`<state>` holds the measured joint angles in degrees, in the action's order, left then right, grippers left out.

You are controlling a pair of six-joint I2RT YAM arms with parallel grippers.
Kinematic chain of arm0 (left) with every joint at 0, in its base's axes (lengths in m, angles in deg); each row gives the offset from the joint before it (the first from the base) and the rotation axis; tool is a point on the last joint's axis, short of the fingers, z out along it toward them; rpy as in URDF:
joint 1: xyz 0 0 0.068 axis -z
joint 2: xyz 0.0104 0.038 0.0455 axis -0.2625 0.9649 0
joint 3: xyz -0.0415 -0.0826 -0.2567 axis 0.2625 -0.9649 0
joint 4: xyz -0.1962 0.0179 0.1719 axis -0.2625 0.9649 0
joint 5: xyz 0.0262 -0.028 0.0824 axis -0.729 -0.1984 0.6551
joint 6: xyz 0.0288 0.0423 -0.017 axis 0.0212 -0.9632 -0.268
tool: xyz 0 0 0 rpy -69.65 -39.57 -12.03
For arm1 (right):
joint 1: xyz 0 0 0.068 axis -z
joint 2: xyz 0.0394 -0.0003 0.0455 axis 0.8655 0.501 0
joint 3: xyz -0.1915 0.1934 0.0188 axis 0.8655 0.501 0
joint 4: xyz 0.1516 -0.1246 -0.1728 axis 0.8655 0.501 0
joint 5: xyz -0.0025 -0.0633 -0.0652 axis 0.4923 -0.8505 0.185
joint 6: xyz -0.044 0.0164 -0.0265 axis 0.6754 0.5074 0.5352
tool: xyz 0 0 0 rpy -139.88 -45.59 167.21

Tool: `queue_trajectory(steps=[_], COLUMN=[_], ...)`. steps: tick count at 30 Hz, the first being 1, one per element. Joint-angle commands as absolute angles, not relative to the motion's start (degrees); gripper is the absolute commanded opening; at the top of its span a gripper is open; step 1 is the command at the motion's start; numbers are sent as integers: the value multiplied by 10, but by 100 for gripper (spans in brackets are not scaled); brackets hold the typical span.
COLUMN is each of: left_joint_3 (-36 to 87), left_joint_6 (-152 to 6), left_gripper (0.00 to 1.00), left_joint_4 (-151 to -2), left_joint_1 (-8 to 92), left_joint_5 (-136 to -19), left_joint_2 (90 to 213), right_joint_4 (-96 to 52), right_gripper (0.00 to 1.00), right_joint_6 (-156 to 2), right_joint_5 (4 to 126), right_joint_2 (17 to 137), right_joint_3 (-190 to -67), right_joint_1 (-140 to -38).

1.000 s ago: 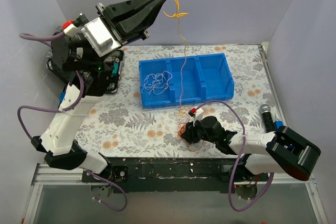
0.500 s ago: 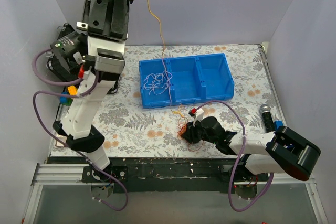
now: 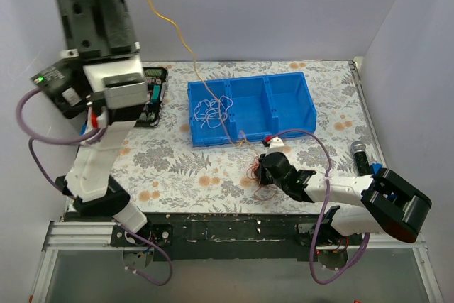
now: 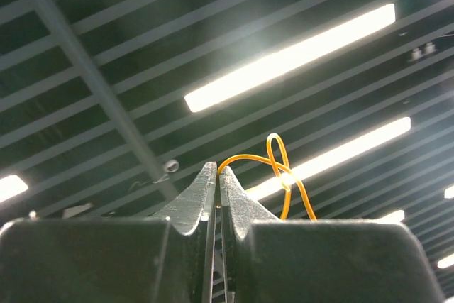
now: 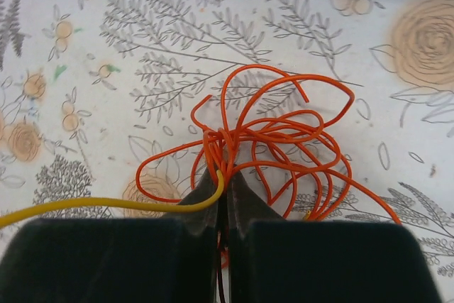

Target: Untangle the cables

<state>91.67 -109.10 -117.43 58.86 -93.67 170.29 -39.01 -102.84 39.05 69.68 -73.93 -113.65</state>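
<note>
My left gripper (image 4: 216, 168) is raised high above the table (image 3: 177, 168), jaws pinched shut on one end of the yellow cable (image 3: 175, 30) — held up there so the wire hangs as one long open line instead of lying among the others; it slants down past the blue bin (image 3: 291, 104) to my right gripper (image 5: 221, 175), low on the table near the front edge. That one is closed on the red cable (image 5: 269, 131) just where its loops bunch together, pinning the heap so a pull from above should slide the yellow strand out rather than drag the whole tangle; the yellow strand runs into the same pinch, and I cannot tell whether it is clamped too. The white cables (image 3: 213, 111) lie in the bin's left compartment, apart from all this; by my judgement the yellow one is close to free — though a small loop sits just beyond my left fingertips.
</note>
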Motion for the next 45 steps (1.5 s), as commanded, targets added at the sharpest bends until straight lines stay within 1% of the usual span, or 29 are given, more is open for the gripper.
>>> queue_trajectory(steps=[1, 7, 9, 11, 13, 17, 18, 20, 21, 22, 24, 26, 29, 35, 39, 45], left_joint_3=[898, 889, 879, 830, 746, 612, 588, 548, 534, 517, 479, 437, 375, 296, 252, 237], left_joint_6=[-1161, -1237, -1233, -1226, -1211, -1162, -1143, -1105, -1076, -1060, -1037, -1019, -1011, -978, -970, -950], left_gripper=[0, 0, 0, 0, 0, 0, 0, 0, 0, 0, 0, 0, 0, 0, 0, 0], left_joint_4=[-1156, -1087, -1059, -1044, -1040, -994, -986, -963, -944, -929, -908, -878, -833, -833, -869, -934], left_joint_1=[590, 590, 590, 590, 590, 590, 590, 590, 590, 590, 590, 590, 590, 590, 590, 589], left_joint_5=[-885, -877, -863, -846, -835, -844, -844, -843, -840, -840, -844, -851, -872, -879, -868, -847], left_joint_2=[1612, 1553, 1532, 1504, 1469, 1402, 1394, 1388, 1387, 1387, 1386, 1388, 1393, 1439, 1490, 1581], right_joint_4=[-224, -194, -211, -236, -263, -327, -338, -360, -372, -382, -385, -378, -354, -286, -238, -196], right_gripper=[1, 1, 1, 1, 1, 1, 4, 13, 23, 34, 50, 58, 59, 60, 61, 60], right_joint_6=[-1113, -1152, -1138, -1113, -1085, -1024, -1013, -999, -991, -983, -973, -965, -964, -959, -968, -982], right_joint_5=[251, 241, 259, 277, 302, 372, 389, 420, 439, 454, 484, 504, 513, 483, 449, 408], right_joint_2=[707, 688, 689, 687, 675, 622, 607, 570, 552, 532, 504, 483, 456, 387, 347, 306], right_joint_3=[-738, -728, -726, -729, -728, -718, -714, -705, -698, -694, -694, -701, -711, -731, -746, -762], right_joint_1=[-1128, -1112, -1109, -1109, -1109, -1110, -1110, -1110, -1110, -1110, -1110, -1111, -1110, -1111, -1111, -1111])
